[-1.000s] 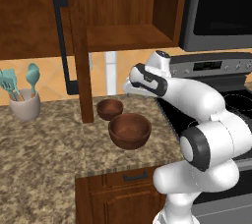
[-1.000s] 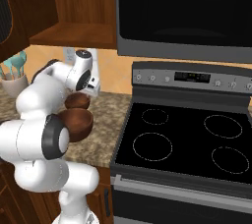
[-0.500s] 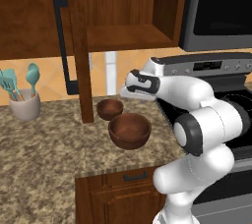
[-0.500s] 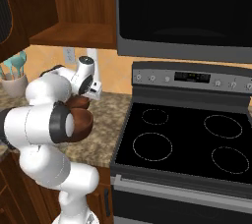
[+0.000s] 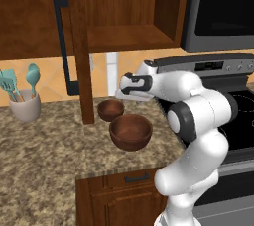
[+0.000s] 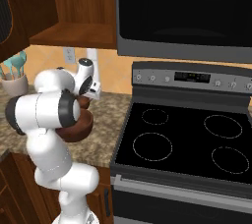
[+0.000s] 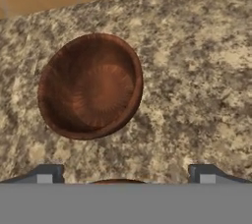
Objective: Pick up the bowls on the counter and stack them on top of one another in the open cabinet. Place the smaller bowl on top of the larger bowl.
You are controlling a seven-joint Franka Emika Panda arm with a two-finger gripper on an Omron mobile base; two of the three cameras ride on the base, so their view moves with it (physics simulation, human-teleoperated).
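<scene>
Hand view looks down on the smaller bowl [image 7: 90, 85], upright on the speckled worktop [image 7: 197, 80], with the jaws spread wide and empty and a sliver of the larger bowl [image 7: 117, 182] between the tips. From the left base view, the gripper [image 5: 125, 87] hangs just above both bowls, below the open cabinet [image 5: 124, 36]. I'd go for the larger bowl [image 5: 130, 132] first: centre over one rim wall, descend straight, then close.

We see two brown bowls upright on the counter [image 5: 49, 145] at mid-frame — small bowl [image 5: 110, 109] behind, large bowl [image 5: 130, 132] just in front; cabinet [image 5: 124, 27] above — open.
</scene>
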